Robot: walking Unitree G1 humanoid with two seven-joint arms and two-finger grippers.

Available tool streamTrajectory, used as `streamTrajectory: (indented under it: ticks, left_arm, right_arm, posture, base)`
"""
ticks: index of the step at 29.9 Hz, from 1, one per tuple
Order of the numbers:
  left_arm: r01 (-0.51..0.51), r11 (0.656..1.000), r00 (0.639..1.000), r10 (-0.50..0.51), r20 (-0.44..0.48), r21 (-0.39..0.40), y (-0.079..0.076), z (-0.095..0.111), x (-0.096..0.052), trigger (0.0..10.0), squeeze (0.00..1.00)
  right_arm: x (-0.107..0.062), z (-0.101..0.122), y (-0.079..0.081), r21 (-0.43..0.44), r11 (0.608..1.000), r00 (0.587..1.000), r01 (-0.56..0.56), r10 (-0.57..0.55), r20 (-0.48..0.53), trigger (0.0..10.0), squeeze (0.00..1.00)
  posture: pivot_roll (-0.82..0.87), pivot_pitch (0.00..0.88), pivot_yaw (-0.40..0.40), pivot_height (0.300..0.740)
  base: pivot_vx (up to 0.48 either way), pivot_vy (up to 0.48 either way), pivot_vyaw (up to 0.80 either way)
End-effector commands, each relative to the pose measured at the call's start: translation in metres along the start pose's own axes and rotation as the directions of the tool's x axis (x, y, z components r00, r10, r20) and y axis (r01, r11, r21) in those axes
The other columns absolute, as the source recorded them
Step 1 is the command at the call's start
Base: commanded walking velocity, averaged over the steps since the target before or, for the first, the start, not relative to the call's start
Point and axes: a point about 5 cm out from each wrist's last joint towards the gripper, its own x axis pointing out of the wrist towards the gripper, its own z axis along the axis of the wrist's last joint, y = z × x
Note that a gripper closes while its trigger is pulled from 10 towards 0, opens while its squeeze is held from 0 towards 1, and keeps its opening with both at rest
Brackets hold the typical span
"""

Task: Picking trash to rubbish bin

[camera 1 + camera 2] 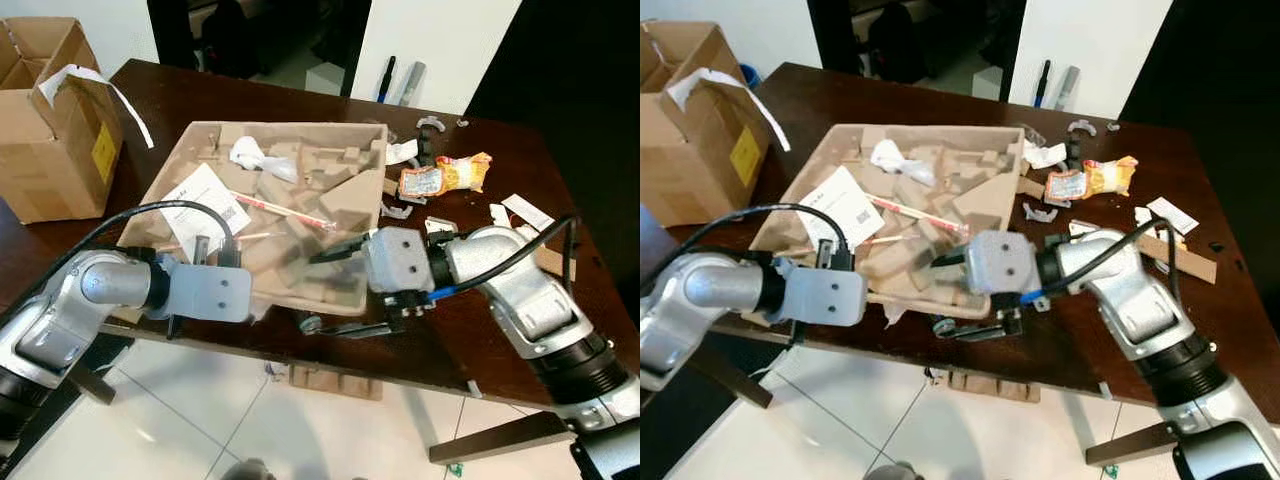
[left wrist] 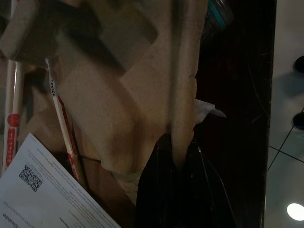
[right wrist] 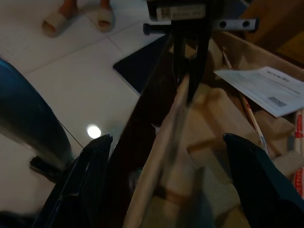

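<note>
Two grippers are on the moulded cardboard tray [image 1: 300,190], which sits mid-frame on the dark table [image 1: 500,340] with its near rim at the table's front edge. Your left gripper [image 2: 176,156] is pinched on that near rim, fingers pressed together with the cardboard wall between them. Your right gripper [image 3: 166,156] has its fingers spread wide, one outside the rim and one over the tray's inside, not yet closed. Bring those fingers together on the rim before you lift, so both sides carry the load. Raise both ends evenly and keep the tray level: loose trash lies inside it, a printed sheet [image 1: 205,205], chopstick sleeves [image 1: 285,212] and crumpled tissue [image 1: 250,155], and any tilt would likely spill them. The snack wrapper [image 1: 445,175] at right of the frame lies outside the tray, on the table.
</note>
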Motion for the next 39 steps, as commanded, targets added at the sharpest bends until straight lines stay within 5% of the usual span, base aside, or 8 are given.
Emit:
streamTrajectory:
  ticks: [1, 16, 17, 18, 19, 37, 38, 39]
  left_arm:
    - [0.003, 1.0, 1.0, -0.003, -0.004, 0.009, 0.0, 0.0, -0.001, 0.0, 0.0]
    - [-0.012, 1.0, 1.0, 0.012, 0.011, 0.008, 0.004, 0.003, 0.004, 0.0, 0.0]
    - [-0.013, 1.0, 1.0, 0.012, 0.012, 0.008, 0.004, 0.003, 0.004, 0.0, 0.0]
    - [-0.013, 1.0, 1.0, 0.013, 0.013, 0.008, 0.004, 0.003, 0.004, 0.0, 0.0]
    - [-0.013, 1.0, 1.0, 0.013, 0.013, 0.008, 0.004, 0.003, 0.004, 0.0, 0.0]
    - [-0.05, 0.999, 0.999, 0.05, 0.02, 0.016, 0.008, 0.005, 0.005, 0.0, 0.0]
    - [-0.055, 0.998, 0.998, 0.055, 0.015, 0.018, 0.009, 0.004, 0.004, 3.9, 0.0]
    - [-0.059, 0.998, 0.998, 0.059, 0.012, 0.02, 0.01, 0.004, 0.004, 3.9, 0.0]
  right_arm:
    - [0.008, -0.005, 0.007, -0.043, 0.999, 0.997, -0.024, 0.021, -0.07, 10.0, 0.0]
    - [0.005, -0.022, 0.003, -0.19, 0.981, 0.931, -0.025, -0.047, -0.361, 10.0, 0.0]
    - [0.005, -0.021, 0.001, -0.197, 0.98, 0.93, -0.022, -0.053, -0.365, 4.1, 0.0]
    - [0.004, -0.021, 0.0, -0.202, 0.979, 0.929, -0.02, -0.057, -0.367, 4.1, 0.0]
    - [0.004, -0.02, -0.001, -0.209, 0.978, 0.929, -0.015, -0.064, -0.365, 0.0, 0.0]
    - [0.016, -0.013, -0.012, -0.273, 0.954, 0.959, 0.121, -0.183, -0.215, 0.0, 0.0]
    - [0.016, -0.014, -0.013, -0.273, 0.954, 0.959, 0.125, -0.186, -0.214, 0.0, 0.0]
    - [0.016, -0.014, -0.013, -0.273, 0.954, 0.959, 0.127, -0.188, -0.212, 0.0, 0.0]
  posture:
    - [0.21, 0.15, -0.079, 0.74]
    - [0.19, 0.152, -0.081, 0.74]
    - [0.19, 0.152, -0.082, 0.74]
    - [0.19, 0.152, -0.082, 0.74]
    - [0.19, 0.152, -0.083, 0.74]
    - [0.19, 0.146, -0.089, 0.74]
    - [0.19, 0.147, -0.087, 0.74]
    - [0.19, 0.147, -0.087, 0.74]
  base:
    - [0.0, 0.0, 0.0]
    - [0.0, 0.0, 0.0]
    - [0.0, 0.0, 0.0]
    - [0.0, 0.0, 0.0]
    - [0.0, 0.0, 0.0]
    - [0.0, 0.0, 0.0]
    - [0.0, 0.0, 0.0]
    - [0.0, 0.0, 0.0]
